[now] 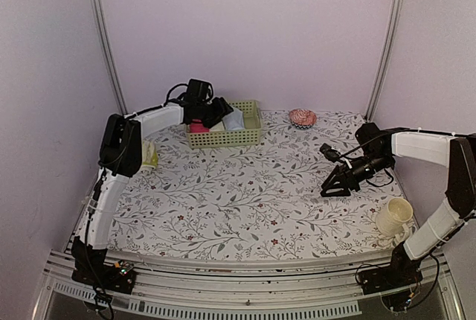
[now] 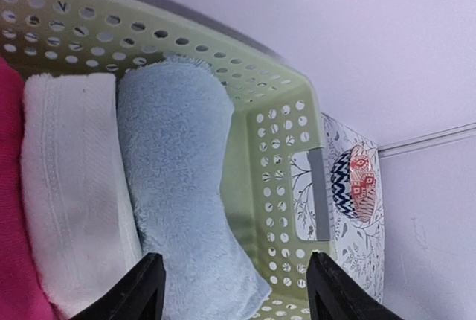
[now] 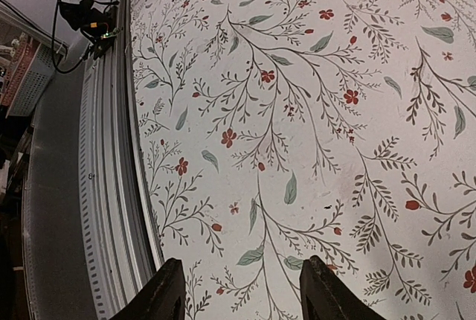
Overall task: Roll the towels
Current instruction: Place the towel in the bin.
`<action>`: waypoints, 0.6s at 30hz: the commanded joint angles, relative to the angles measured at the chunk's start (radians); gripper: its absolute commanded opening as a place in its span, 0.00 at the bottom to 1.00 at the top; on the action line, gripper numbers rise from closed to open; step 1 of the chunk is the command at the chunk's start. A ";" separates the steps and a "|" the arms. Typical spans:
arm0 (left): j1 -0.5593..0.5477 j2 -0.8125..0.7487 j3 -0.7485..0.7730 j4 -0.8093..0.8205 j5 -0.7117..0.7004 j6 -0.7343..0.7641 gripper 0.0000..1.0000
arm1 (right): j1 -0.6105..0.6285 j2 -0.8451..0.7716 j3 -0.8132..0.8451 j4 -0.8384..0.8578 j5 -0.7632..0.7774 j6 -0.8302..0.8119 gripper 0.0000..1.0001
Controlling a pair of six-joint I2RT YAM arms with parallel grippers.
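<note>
Evidently the L gripper [image 2: 234, 260] hangs wide open over the basket [image 2: 282, 149], jaws either side of the rolled blue towel [image 2: 178, 178] w/o gripping it, prob. because it already lies stowed beside the white roll [image 2: 67, 186], while the R gripper [image 3: 242, 275] hovers open & empty above the counter [image 3: 297, 112].

left white arm [image 1: 119, 149]: elbow raised, forearm reaching far forward
left black two-finger gripper [image 2: 234, 260]: jaws spread wide
right white arm [image 1: 420, 145]: bent, forearm pointing inward
right black two-finger gripper [image 3: 242, 268]: jaws parted, pointing down
</note>
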 commanded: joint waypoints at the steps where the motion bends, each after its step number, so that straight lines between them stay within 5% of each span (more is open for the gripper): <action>1: 0.000 -0.113 -0.044 -0.019 -0.005 0.013 0.67 | -0.005 -0.029 -0.011 -0.011 -0.021 -0.014 0.55; 10: -0.026 -0.418 -0.338 -0.055 -0.084 0.183 0.63 | -0.004 -0.049 0.017 -0.026 -0.026 0.001 0.55; 15: -0.025 -0.688 -0.628 -0.081 -0.194 0.364 0.65 | -0.013 -0.102 0.075 -0.008 0.060 0.042 0.55; 17: -0.023 -0.798 -0.773 -0.050 -0.198 0.437 0.96 | -0.022 -0.125 0.113 0.003 0.114 0.063 0.55; 18: -0.022 -0.847 -0.821 -0.040 -0.200 0.472 0.98 | -0.031 -0.140 0.135 0.016 0.143 0.074 0.55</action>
